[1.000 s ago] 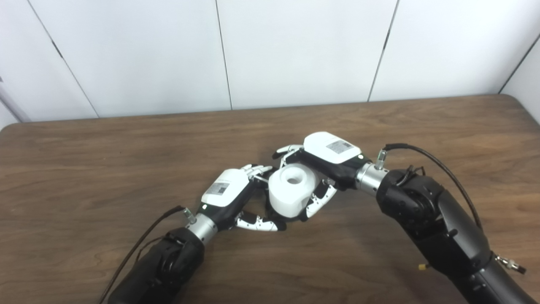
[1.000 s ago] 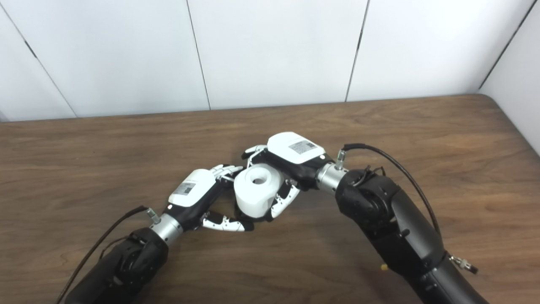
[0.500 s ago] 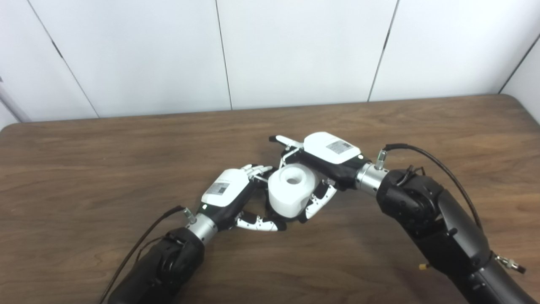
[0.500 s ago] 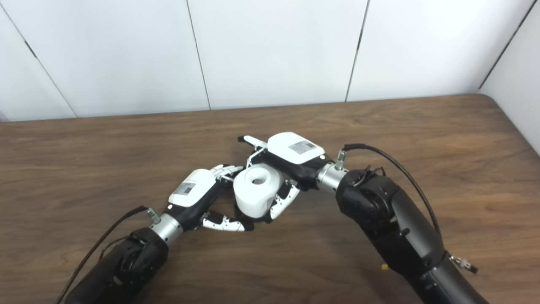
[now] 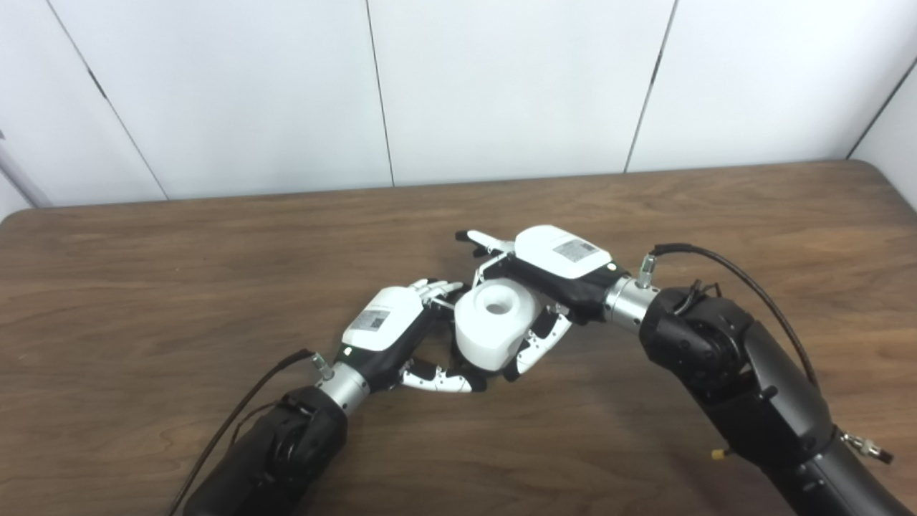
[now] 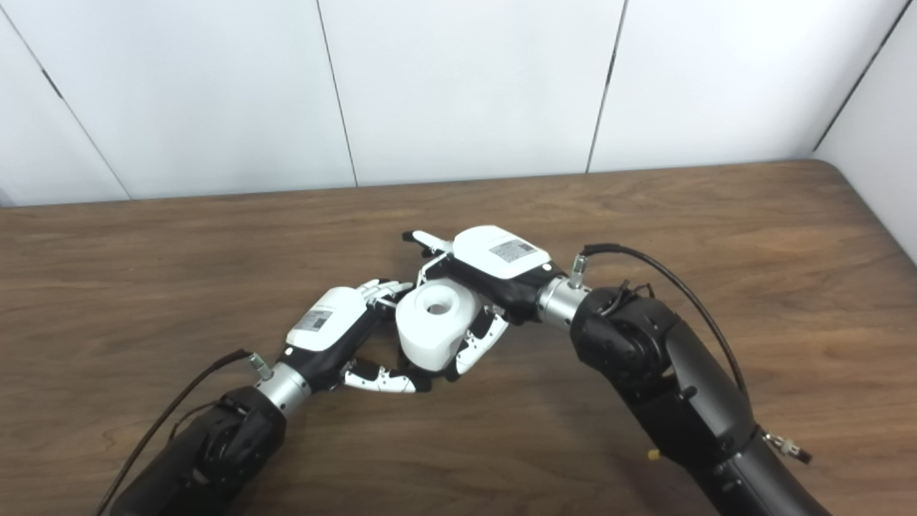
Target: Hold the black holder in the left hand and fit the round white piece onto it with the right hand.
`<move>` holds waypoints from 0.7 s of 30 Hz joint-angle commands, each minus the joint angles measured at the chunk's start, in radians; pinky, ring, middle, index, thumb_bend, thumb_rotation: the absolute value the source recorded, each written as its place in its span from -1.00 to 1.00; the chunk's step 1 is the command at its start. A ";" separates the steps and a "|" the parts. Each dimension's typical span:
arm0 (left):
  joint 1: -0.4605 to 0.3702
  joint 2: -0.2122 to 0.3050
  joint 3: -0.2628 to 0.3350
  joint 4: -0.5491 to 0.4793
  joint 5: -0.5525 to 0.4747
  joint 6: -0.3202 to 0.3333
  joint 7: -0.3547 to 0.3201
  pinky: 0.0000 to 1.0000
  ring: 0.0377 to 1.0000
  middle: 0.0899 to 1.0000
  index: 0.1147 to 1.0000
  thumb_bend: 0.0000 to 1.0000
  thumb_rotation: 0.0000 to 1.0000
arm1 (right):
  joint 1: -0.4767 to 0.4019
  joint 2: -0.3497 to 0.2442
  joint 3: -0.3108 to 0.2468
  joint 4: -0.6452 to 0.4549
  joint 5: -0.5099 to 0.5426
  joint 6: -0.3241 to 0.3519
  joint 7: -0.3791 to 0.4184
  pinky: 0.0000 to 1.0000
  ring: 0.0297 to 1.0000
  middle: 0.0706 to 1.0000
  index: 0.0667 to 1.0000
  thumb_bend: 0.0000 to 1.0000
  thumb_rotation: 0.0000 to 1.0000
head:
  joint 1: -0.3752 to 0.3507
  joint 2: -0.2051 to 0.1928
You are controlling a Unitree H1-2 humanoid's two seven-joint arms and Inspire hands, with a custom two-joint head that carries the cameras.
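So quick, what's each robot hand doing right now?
Left hand: shut on the black holder, which is mostly hidden.
Right hand: on the round white piece; one finger sticks out straight.

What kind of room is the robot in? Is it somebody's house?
Probably a lab or test room, not a house. There is a bare wooden table, plain white wall panels behind it, and nothing homey, only the robot's hands around a round white piece.

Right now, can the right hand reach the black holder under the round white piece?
Probably not: the round white piece covers the black holder, barely visible, and the left hand wraps its near side beside the right hand.
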 commanded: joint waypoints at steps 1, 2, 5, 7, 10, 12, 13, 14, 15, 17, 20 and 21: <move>0.052 0.019 -0.052 0.045 0.057 0.028 -0.111 0.84 0.78 0.75 -0.17 0.05 -0.89 | -0.039 -0.009 -0.017 -0.024 0.023 -0.012 0.004 0.34 0.82 1.00 1.00 1.00 -0.40 | 0.003 0.003; 0.052 0.019 -0.052 0.044 0.057 0.030 -0.114 0.84 0.78 0.75 -0.17 0.05 -0.89 | -0.046 -0.012 -0.019 -0.030 0.025 -0.007 0.011 0.33 0.82 1.00 1.00 1.00 -0.39 | 0.003 0.003; 0.051 0.020 -0.052 0.039 0.056 0.036 -0.122 0.85 0.79 0.76 -0.16 0.05 -0.89 | -0.072 -0.021 -0.022 -0.052 0.027 0.012 0.049 0.31 0.77 1.00 1.00 1.00 -0.36 | 0.000 0.003; 0.052 0.020 -0.052 0.039 0.055 0.035 -0.121 0.85 0.79 0.76 -0.16 0.05 -0.89 | -0.095 -0.029 -0.025 -0.075 0.034 0.044 0.094 0.33 0.78 1.00 1.00 1.00 -0.34 | 0.000 0.003; 0.051 0.018 -0.053 0.047 0.056 0.028 -0.114 0.84 0.77 0.75 -0.16 0.05 -0.89 | -0.127 -0.042 -0.030 -0.103 0.044 0.076 0.147 0.36 0.80 1.00 1.00 1.00 -0.32 | -0.002 0.004; 0.050 0.015 -0.054 0.050 0.057 0.027 -0.111 0.84 0.77 0.75 -0.16 0.05 -0.89 | -0.144 -0.052 -0.032 -0.113 0.049 0.097 0.178 0.37 0.81 1.00 1.00 1.00 -0.33 | 0.001 0.005; 0.050 0.014 -0.054 0.050 0.057 0.026 -0.111 0.83 0.77 0.75 -0.16 0.05 -0.89 | -0.153 -0.057 -0.033 -0.119 0.052 0.113 0.195 0.37 0.81 1.00 1.00 1.00 -0.34 | 0.002 0.006; 0.050 0.014 -0.054 0.050 0.056 0.025 -0.110 0.83 0.77 0.75 -0.16 0.05 -0.89 | -0.158 -0.060 -0.033 -0.122 0.054 0.124 0.206 0.38 0.80 1.00 1.00 1.00 -0.36 | 0.002 0.006; 0.049 0.014 -0.055 0.049 0.057 0.027 -0.112 0.83 0.77 0.75 -0.17 0.05 -0.89 | -0.166 -0.064 -0.033 -0.128 0.057 0.139 0.219 0.38 0.80 1.00 1.00 1.00 -0.38 | 0.003 0.006; 0.049 0.014 -0.055 0.048 0.058 0.027 -0.113 0.83 0.78 0.75 -0.17 0.05 -0.89 | -0.175 -0.069 -0.034 -0.134 0.062 0.152 0.233 0.37 0.77 1.00 1.00 1.00 -0.42 | 0.003 0.006; 0.048 0.015 -0.057 0.050 0.061 0.028 -0.113 0.82 0.77 0.75 -0.17 0.05 -0.89 | -0.181 -0.073 -0.036 -0.137 0.069 0.161 0.240 0.36 0.76 1.00 1.00 1.00 -0.44 | 0.003 0.006; 0.048 0.015 -0.057 0.051 0.062 0.028 -0.113 0.82 0.78 0.75 -0.17 0.05 -0.89 | -0.181 -0.074 -0.037 -0.138 0.071 0.162 0.240 0.37 0.76 1.00 1.00 1.00 -0.45 | 0.003 0.006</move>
